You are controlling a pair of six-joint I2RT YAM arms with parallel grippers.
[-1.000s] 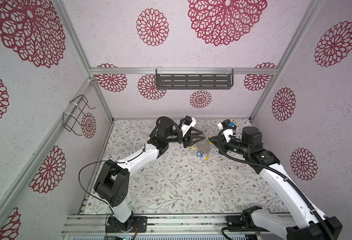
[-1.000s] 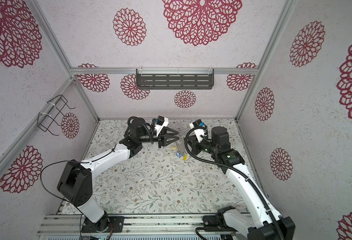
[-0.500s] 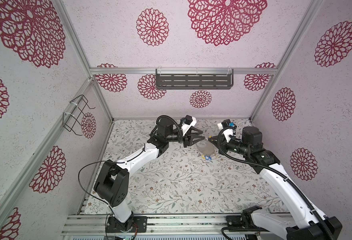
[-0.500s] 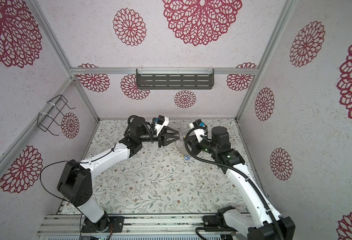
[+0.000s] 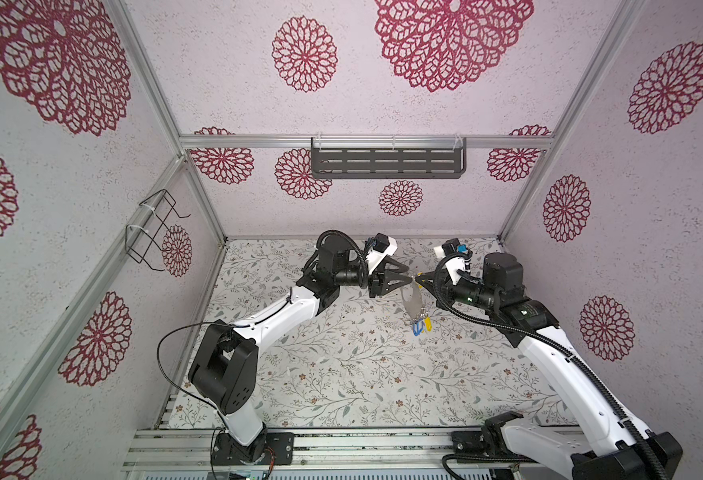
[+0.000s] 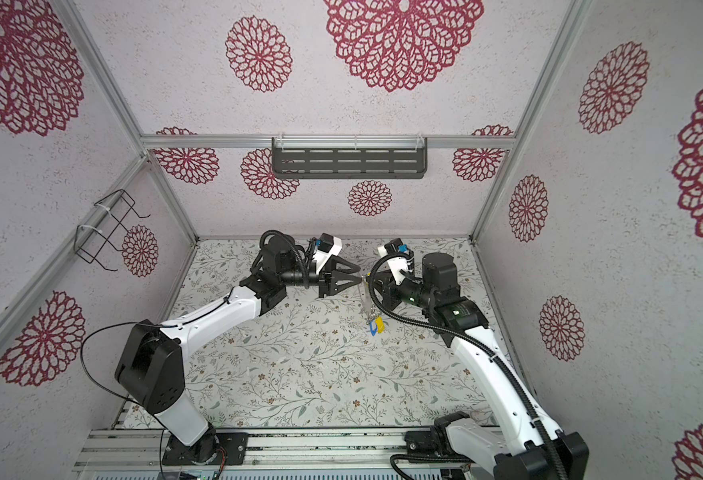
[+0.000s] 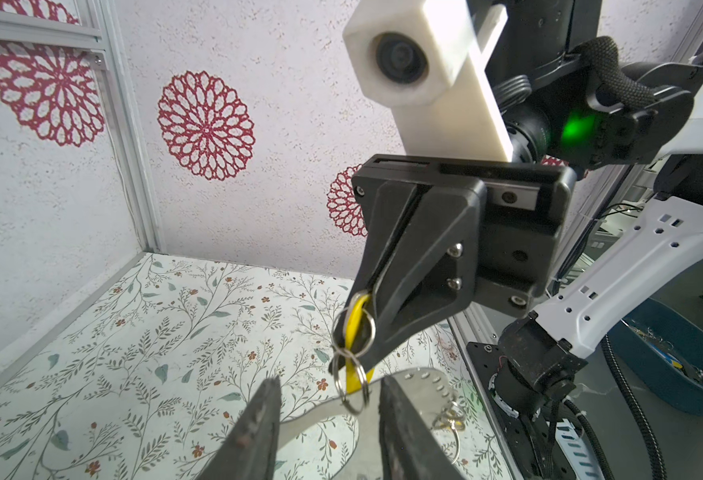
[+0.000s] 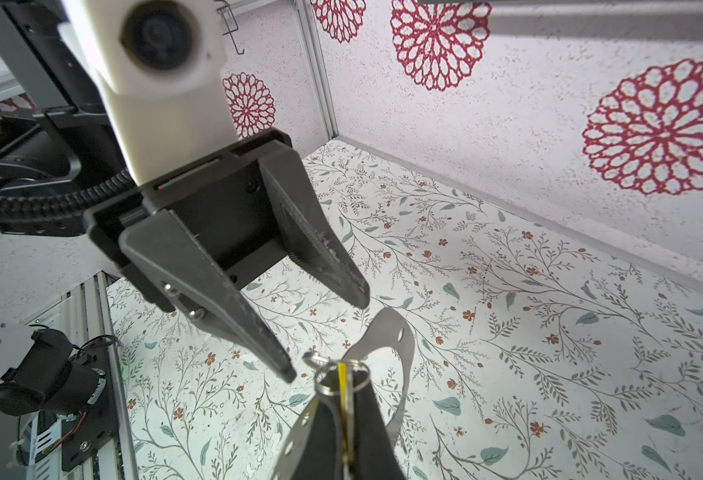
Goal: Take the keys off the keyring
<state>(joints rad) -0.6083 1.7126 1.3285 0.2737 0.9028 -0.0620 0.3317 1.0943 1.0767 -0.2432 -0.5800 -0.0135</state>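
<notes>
My right gripper is shut on a yellow key, held edge-on between its fingers. Small silver rings link that key to the grey keyring, which hangs below it above the table. More keys, blue and yellow, dangle from the keyring's lower end in both top views. My left gripper faces the right one tip to tip and stands open. Its fingers straddle the rings and the keyring's upper edge without touching them. The right wrist view shows the left gripper close above the keyring.
A dark slotted shelf hangs on the back wall and a wire rack on the left wall. The table has a floral cover. A blue bin stands outside the enclosure, beyond the right arm's base.
The hanging keyring and its keys have swung a little to the right and lower. Both grippers have stayed almost where they were.
</notes>
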